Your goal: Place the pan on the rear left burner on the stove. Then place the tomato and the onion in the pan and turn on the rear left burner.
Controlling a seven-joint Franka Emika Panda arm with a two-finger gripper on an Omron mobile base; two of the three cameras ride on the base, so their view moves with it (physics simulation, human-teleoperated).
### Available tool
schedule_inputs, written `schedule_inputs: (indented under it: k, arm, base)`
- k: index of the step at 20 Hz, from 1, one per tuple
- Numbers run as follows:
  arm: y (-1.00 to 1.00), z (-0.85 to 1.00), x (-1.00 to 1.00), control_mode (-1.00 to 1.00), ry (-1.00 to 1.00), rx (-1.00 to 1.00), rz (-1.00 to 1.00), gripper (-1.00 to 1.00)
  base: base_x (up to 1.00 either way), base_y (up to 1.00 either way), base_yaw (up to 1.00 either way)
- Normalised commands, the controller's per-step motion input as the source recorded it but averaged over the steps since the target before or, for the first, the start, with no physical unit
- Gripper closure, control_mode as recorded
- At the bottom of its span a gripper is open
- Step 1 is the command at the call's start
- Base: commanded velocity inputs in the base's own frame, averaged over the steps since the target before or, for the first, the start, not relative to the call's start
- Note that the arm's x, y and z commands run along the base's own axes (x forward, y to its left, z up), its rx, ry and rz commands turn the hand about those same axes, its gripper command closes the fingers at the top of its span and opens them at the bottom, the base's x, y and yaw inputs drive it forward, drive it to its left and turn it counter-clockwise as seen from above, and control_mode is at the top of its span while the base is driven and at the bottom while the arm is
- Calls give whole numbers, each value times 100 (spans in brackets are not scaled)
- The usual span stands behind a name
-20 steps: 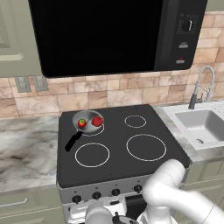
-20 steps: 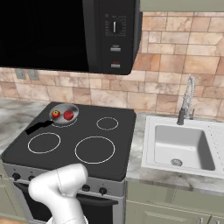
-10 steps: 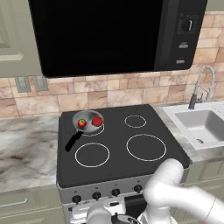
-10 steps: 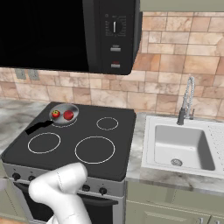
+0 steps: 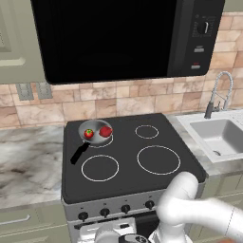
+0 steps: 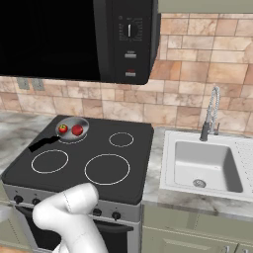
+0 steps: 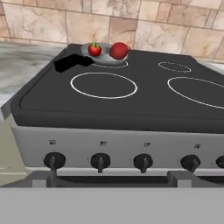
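Observation:
The pan [image 5: 96, 129] sits on the rear left burner [image 5: 102, 144] of the stove [image 5: 142, 175], its black handle [image 5: 78, 153] pointing toward the front left. Inside it lie the tomato [image 5: 88, 134] on the left and the onion [image 5: 106, 131] on the right. The hand view has the pan [image 7: 105, 59], tomato [image 7: 94, 49] and onion [image 7: 119, 50] at the far end of the cooktop. My gripper [image 7: 111, 177] hangs low in front of the stove's silver panel, open, with nothing between its fingers. A row of black knobs [image 7: 100, 161] faces it, a short way off.
A white sink [image 6: 205, 165] with a tall faucet [image 6: 211, 112] lies right of the stove. A black microwave [image 5: 128, 35] hangs above the cooktop. Marble counter [image 5: 28, 156] stretches to the left. My white arm [image 5: 194, 209] bends down in front of the stove.

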Motion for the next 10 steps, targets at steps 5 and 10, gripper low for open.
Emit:
schedule_inputs:
  k: [5, 10]
  arm:
    - [0, -15, 20, -100, 0, 2, -2, -100]
    - [0, -14, 14, -100, 0, 0, -3, -100]
  base:
    - [0, 0, 0]
    - [0, 0, 0]
